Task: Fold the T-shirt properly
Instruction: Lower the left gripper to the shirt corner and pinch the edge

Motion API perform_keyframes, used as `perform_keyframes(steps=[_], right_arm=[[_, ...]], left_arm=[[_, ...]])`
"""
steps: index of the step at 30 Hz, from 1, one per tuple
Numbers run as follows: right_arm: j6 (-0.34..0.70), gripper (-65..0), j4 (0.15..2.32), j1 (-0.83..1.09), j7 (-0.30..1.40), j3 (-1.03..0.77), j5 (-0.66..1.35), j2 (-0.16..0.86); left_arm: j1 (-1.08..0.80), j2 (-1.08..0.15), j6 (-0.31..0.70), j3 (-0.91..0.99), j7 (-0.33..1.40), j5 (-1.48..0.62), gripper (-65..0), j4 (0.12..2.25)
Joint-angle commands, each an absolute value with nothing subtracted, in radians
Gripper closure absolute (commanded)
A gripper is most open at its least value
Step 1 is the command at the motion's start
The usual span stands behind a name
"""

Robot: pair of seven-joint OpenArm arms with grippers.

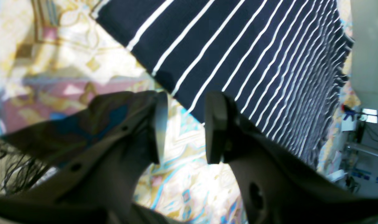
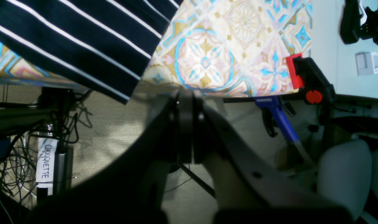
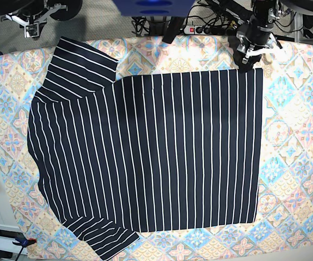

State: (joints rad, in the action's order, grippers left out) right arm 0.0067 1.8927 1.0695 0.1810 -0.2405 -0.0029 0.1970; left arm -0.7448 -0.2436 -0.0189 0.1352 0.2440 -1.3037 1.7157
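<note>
The T-shirt (image 3: 145, 152), dark with thin white stripes, lies spread flat across the patterned tablecloth (image 3: 298, 136) covering the bench, sleeves toward the left and hem to the right. At the far right corner of its hem, the left pincer (image 3: 250, 54) hovers with its jaws parted and nothing between them. The right pincer (image 2: 186, 102) sits past the bench's far left edge, jaws pressed together and empty, near a red and black clamp (image 2: 307, 77).
</note>
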Motion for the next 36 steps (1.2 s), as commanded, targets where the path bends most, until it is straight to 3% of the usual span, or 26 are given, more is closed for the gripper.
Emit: perform_keyframes(steps=[1, 31, 34, 36], right_arm=[[-0.001, 0.0, 1.906, 1.086, 0.163, -0.245, -0.007, 0.202], [-0.001, 0.0, 1.906, 1.086, 0.163, -0.243, -0.005, 0.199], [-0.001, 0.0, 1.911, 1.086, 0.163, -0.242, -0.005, 0.199], [-0.001, 0.0, 1.917, 1.086, 0.163, -0.225, -0.005, 0.199]], left_arm=[[-0.751, -0.251, -0.002, 0.147, 0.232, -1.310, -20.2, 1.728], [-0.558, -0.251, -0.001, 0.143, 0.236, -1.346, -18.9, 1.465], [-0.556, -0.251, 0.001, 0.148, 0.294, -1.348, -10.5, 1.468], [-0.556, -0.251, 0.001, 0.150, 0.320, -1.351, -0.3, 1.468]])
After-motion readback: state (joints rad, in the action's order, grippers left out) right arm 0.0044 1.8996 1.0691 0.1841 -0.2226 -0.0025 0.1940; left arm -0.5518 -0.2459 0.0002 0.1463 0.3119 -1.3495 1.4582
